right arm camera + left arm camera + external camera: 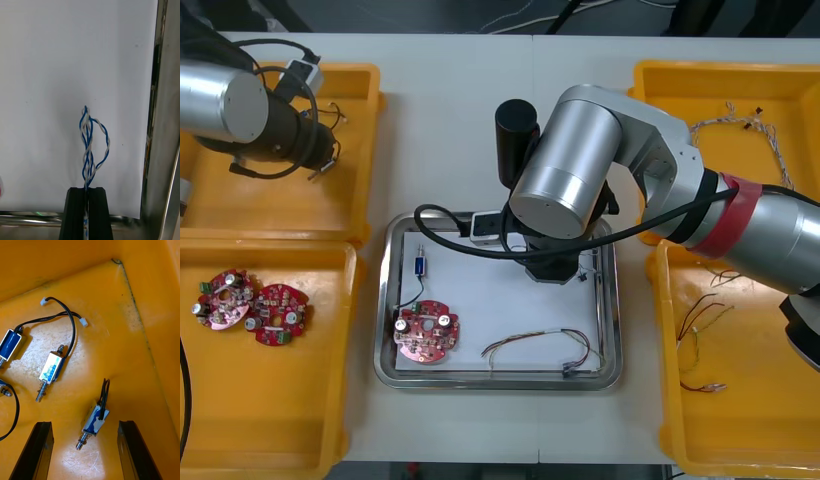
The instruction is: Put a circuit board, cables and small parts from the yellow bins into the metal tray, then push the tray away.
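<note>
Metal tray (386,300) sits central on the desk (440,130) in my front view, holding a circuit board (427,333) near-left, a small metal part (419,266) and a thin cable (540,348), possibly red and yellow. Right wrist: my right pincer (87,191) clamps a twisted blue and white cable (90,150) over the tray's floor. Left wrist: left pincer (85,423) gapes above a loose part (93,422) in the far-left yellow bin (142,296).

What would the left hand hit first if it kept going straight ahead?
Probably the small metal part lying between the fingers of the open left hand, on the yellow bin floor; depth is unclear. The right hand grips a blue and white cable over the metal tray.
</note>
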Available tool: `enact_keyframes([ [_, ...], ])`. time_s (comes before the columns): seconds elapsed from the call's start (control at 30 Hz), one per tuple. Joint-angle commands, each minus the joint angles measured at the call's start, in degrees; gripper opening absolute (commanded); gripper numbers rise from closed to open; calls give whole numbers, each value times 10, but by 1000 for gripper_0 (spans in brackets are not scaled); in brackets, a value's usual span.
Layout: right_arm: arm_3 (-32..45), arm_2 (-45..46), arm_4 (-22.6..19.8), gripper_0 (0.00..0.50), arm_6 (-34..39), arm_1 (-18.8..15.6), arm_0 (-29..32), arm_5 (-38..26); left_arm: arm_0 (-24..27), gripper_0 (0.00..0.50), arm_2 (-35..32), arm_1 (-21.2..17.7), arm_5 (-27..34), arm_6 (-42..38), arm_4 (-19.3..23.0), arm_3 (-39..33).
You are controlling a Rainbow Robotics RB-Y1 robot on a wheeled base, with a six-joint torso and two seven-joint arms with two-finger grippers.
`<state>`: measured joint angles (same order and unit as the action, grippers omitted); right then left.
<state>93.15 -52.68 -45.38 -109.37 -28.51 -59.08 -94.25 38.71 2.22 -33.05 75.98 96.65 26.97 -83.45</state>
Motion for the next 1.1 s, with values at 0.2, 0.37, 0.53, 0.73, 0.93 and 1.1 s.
enact_keyframes([
  [0.2, 2, -5, -1, 435, -21, 13, -22, 4, 1, 500, 30, 7, -34, 17, 12, 16],
  [0.37, 1, -1, 4, 481, -21, 12, -22, 3, 1, 500, 34, 7, -63, 28, 17, 41],
  [0.53, 1, 5, 6, 481, -21, 11, -22, 2, 1, 500, 35, 6, -65, 33, 17, 45],
  [0.73, 1, 21, 2, 482, -25, 3, -23, 1, 1, 500, 40, 7, -70, 35, 17, 51],
  [0.93, 2, 21, -4, 481, -26, 2, -17, 1, 0, 500, 46, 7, -74, 37, 17, 54],
  [1.1, 1, 29, -12, 479, -26, 0, -15, 1, -1, 500, 50, 7, -74, 35, 17, 54],
])
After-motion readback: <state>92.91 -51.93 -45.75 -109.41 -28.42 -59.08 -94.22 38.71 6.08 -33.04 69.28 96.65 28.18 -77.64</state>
